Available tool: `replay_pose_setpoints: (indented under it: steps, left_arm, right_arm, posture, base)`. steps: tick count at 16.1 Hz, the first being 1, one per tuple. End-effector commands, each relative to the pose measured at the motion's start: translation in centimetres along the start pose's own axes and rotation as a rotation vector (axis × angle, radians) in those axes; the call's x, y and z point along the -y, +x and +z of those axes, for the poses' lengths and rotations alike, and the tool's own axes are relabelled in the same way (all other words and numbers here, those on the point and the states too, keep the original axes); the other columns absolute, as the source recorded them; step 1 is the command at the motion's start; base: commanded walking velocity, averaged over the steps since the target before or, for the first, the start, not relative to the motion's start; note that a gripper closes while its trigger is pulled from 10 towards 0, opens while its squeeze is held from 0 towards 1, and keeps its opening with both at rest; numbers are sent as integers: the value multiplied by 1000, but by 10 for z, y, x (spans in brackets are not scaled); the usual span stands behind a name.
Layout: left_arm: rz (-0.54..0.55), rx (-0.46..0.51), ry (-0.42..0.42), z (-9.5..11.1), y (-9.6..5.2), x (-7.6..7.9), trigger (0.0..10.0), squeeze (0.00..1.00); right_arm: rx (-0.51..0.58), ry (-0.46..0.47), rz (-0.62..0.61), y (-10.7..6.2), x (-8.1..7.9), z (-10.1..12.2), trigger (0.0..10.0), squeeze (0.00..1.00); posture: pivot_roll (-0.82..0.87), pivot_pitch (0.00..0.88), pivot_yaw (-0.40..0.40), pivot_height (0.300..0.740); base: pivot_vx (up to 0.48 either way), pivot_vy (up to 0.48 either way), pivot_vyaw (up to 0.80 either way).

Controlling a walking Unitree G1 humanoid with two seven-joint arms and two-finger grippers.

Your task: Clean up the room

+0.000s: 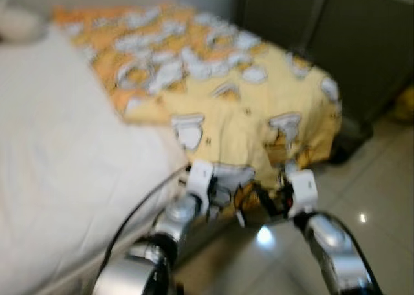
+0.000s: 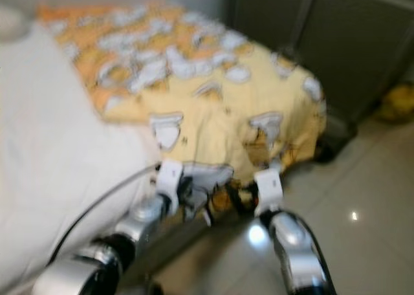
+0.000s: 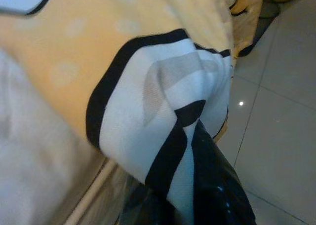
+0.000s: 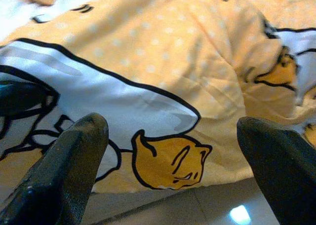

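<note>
Fingers of my left gripper (image 3: 197, 185) clenched on the yellow blanket (image 1: 220, 94) hem at lower centre, my right gripper (image 4: 173, 166) spread wide just beside that hem, blanket draped over white bed (image 1: 58, 165), tiled floor (image 1: 381, 198) lower right.

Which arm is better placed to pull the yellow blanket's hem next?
Left. The left gripper is shut on the yellow blanket at its hem, while the right gripper is open, fingers apart before the cloth.
</note>
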State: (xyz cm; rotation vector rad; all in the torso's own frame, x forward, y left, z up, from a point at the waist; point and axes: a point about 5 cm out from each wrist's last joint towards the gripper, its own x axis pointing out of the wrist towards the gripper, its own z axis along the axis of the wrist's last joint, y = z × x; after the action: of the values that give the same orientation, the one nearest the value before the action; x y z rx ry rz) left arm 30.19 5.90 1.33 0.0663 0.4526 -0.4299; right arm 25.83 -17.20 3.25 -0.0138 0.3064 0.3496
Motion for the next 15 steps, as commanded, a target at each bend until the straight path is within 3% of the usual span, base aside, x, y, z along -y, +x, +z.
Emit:
replay_pose_setpoints:
  steps: [1, 5, 6, 7, 8, 12, 13, 14, 15]
  left_arm:
    - [-28, 10, 3, -2, 0, 10, 10000, 0]
    - [-82, 2, -14, -6, 0, 27, 10000, 0]
    - [-141, -10, -29, -6, 1, 37, 10000, 0]
    - [-232, -37, -67, -10, 0, 51, 10000, 0]
    - [-365, -83, -57, -20, -4, 75, 10000, 0]
    - [-635, -175, -32, -35, -18, 133, 10000, 0]
    - [-736, -209, -107, -37, -23, 149, 10000, 0]
    - [-756, -214, -138, -36, -24, 153, 10000, 0]
    - [-851, -239, -222, -37, -30, 166, 10000, 0]
  right_arm:
    - [-1, -5, -8, -4, 5, 0, 10000, 0]
    - [-5, -22, 7, -6, 7, 2, 10000, 0]
    - [-11, -24, 18, -8, 6, 1, 10000, 0]
    - [-20, -28, 31, -11, 6, 1, 10000, 0]
    - [-37, -41, 59, -14, 6, 0, 10000, 0]
    - [-83, -69, 126, -26, 11, 4, 10000, 0]
    - [-98, -71, 138, -28, 12, 4, 10000, 0]
    - [-102, -71, 145, -28, 11, 4, 10000, 0]
    - [-121, -72, 172, -30, 9, 2, 10000, 0]
  posture:
    - [-33, 0, -22, 740]
    - [-54, 0, -32, 740]
    - [-58, 0, -39, 740]
    - [-63, 0, -48, 740]
    - [-75, 0, -63, 740]
    - [-100, 0, -106, 740]
    - [-96, 0, -118, 740]
    - [-95, 0, -120, 740]
    - [-87, 0, -127, 740]
  base:
    - [-368, 0, 0]
    - [-172, 0, 0]
    - [0, 0, 0]
    - [0, 0, 0]
    - [0, 0, 0]
    - [0, 0, 0]
    - [0, 0, 0]
    - [0, 0, 0]
    - [0, 0, 0]
